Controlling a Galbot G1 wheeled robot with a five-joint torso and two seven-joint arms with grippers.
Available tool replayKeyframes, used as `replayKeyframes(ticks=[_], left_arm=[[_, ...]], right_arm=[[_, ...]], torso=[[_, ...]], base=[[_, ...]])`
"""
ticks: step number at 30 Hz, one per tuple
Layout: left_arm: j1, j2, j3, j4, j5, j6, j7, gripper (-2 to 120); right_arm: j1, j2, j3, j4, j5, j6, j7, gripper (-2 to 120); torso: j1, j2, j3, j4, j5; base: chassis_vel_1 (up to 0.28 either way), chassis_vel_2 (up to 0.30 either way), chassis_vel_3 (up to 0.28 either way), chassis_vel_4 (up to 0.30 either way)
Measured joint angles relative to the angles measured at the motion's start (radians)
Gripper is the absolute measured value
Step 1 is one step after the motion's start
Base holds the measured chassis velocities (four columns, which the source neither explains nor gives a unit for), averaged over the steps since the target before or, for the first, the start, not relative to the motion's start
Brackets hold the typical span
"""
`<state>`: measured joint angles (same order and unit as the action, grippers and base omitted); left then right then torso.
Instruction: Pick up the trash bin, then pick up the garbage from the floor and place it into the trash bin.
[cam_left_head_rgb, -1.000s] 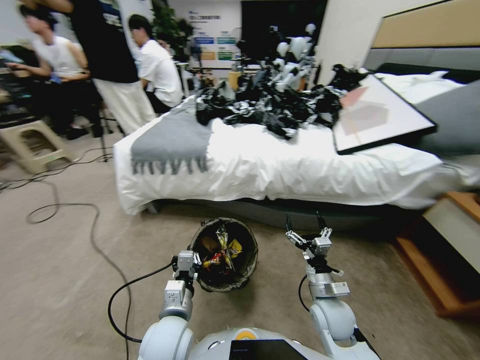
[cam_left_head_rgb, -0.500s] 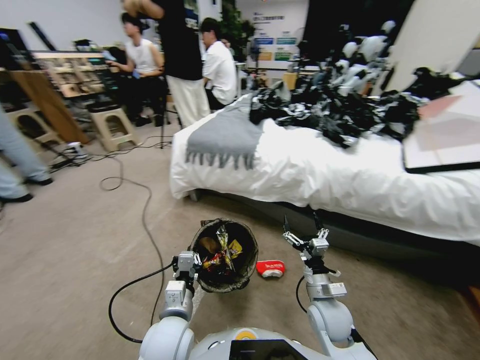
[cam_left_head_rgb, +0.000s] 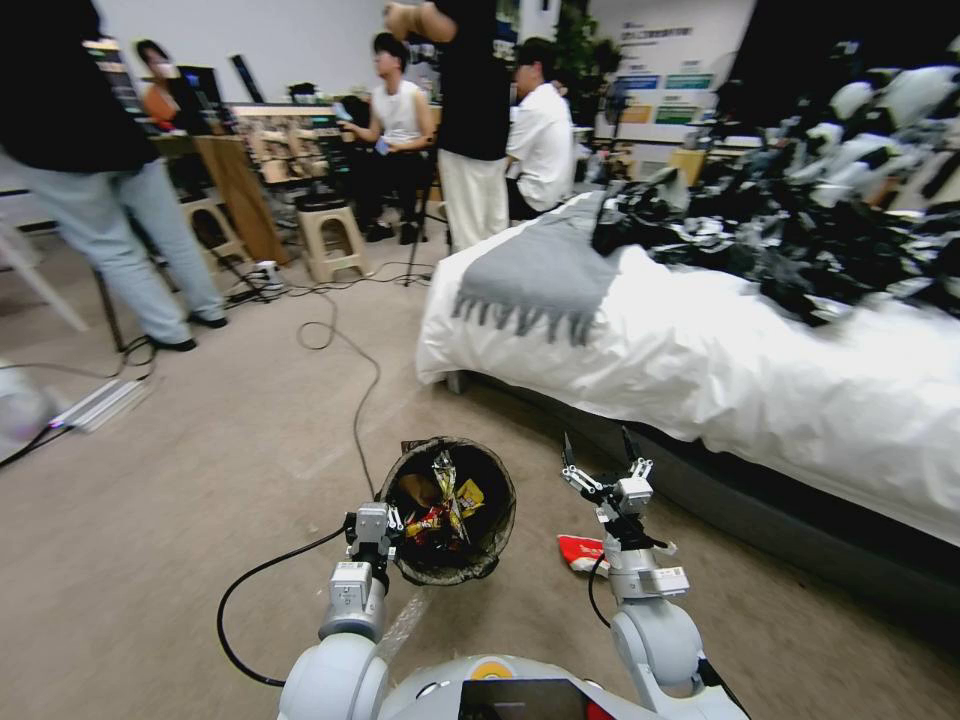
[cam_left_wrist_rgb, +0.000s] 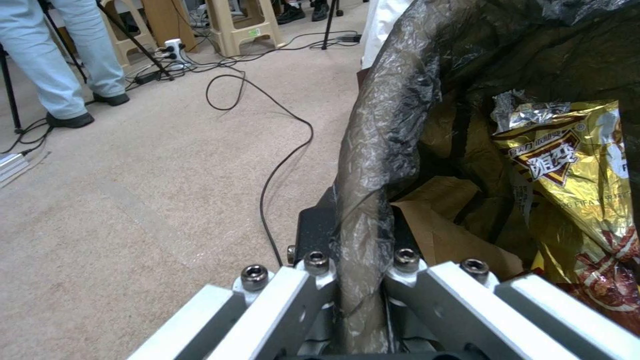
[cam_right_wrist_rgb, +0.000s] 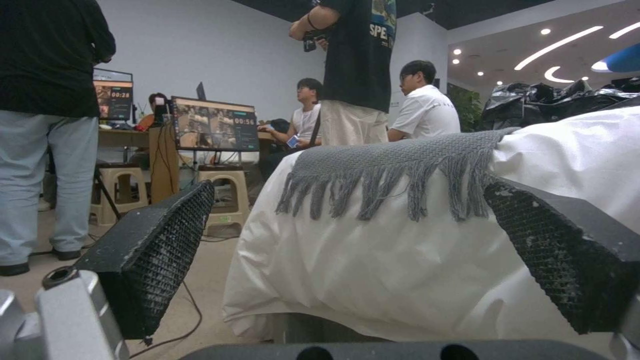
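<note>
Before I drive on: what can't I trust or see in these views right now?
- Red-and-white wrapper, head view: its right end sits behind the right tool's arm.
- Trash bin's wall: head view, covered by the bag; left wrist view, behind the left tool.
- Bin's bottom: under the packets.

Snack packet (cam_left_wrist_rgb: 567, 165) in the trash bin (cam_left_wrist_rgb: 380, 150): gold foil, large Chinese characters in a dark triangle, not read for certain; small print beneath reads "FIFA".
Left monitor (cam_right_wrist_rgb: 112, 100): timer digits "00:28".
Middle monitor (cam_right_wrist_rgb: 215, 125): timer digits "00:56".
Black T-shirt (cam_right_wrist_rgb: 363, 45) of a standing person: letters "SPE", rest hidden by the fold.
Wall posters (cam_left_head_rgb: 660, 85) far back, head view: blue and green panels with lettering, too small to read.
Red-and-white wrapper (cam_left_head_rgb: 582, 551) on the floor: print unreadable.
</note>
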<state>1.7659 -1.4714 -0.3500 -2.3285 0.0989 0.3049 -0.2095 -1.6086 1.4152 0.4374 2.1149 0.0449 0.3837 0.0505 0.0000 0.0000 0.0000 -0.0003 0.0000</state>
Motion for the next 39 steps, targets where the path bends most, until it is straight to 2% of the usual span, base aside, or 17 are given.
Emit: replayKeyframes(ticks=[5, 7, 8, 9, 11, 17, 25, 34, 39], left_arm=[[-0.001, 0.001, 0.001, 0.000, 0.000, -0.001, 0.000, 0], [-0.001, 0.002, 0.001, 0.000, 0.000, -0.001, 0.000, 0], [-0.001, 0.003, 0.001, 0.000, 0.000, -0.001, 0.000, 0], [-0.001, 0.003, 0.001, 0.000, 0.000, -0.001, 0.000, 0], [-0.001, 0.003, 0.001, 0.000, 0.000, -0.001, 0.001, 0], [-0.001, 0.001, 0.000, -0.001, 0.000, -0.002, 0.001, 0], [0.000, 0.000, 0.000, -0.001, 0.002, -0.002, 0.001, 0], [-0.003, 0.000, 0.003, 0.005, 0.003, -0.004, 0.002, 0], [-0.006, 0.001, 0.003, 0.005, 0.002, -0.005, 0.002, 0]], right_arm=[[-0.001, -0.013, 0.017, 0.000, 0.000, -0.002, -0.012, 100], [-0.003, -0.021, 0.035, -0.005, 0.000, -0.006, -0.053, 100], [-0.008, -0.033, 0.072, -0.015, -0.013, -0.016, -0.129, 100], [-0.003, -0.044, 0.095, -0.033, -0.033, -0.016, -0.160, 100], [0.001, -0.050, 0.106, -0.047, -0.045, -0.016, -0.173, 100], [0.006, -0.125, 0.121, -0.180, -0.061, -0.091, -0.211, 100], [0.018, -0.183, 0.115, -0.319, -0.088, -0.114, -0.232, 100], [0.031, -0.209, 0.120, -0.469, -0.143, -0.129, -0.280, 100], [0.059, -0.207, 0.144, -0.587, -0.216, -0.100, -0.324, 100]], torso=[[0.000, 0.000, 0.000, 0.0001, 0.0000], [0.000, 0.000, 0.000, 0.0003, 0.0001], [0.000, 0.000, 0.000, 0.0000, 0.0000], [0.000, 0.000, 0.000, 0.0001, -0.0002], [0.000, 0.000, 0.000, 0.0002, 0.0001], [0.000, 0.000, 0.000, 0.0002, 0.0000], [0.000, 0.000, 0.000, 0.0003, 0.0001], [0.000, 0.000, 0.000, 0.0002, 0.0002], [0.000, 0.000, 0.000, 0.0003, 0.0001]], base=[[0.000, 0.000, 0.000, 0.000], [0.000, 0.000, 0.000, 0.000], [0.000, 0.000, 0.000, 0.000], [0.000, 0.000, 0.000, 0.000], [0.000, 0.000, 0.000, 0.000], [0.000, 0.000, 0.000, 0.000], [0.000, 0.000, 0.000, 0.000], [0.000, 0.000, 0.000, 0.000], [0.000, 0.000, 0.000, 0.000]])
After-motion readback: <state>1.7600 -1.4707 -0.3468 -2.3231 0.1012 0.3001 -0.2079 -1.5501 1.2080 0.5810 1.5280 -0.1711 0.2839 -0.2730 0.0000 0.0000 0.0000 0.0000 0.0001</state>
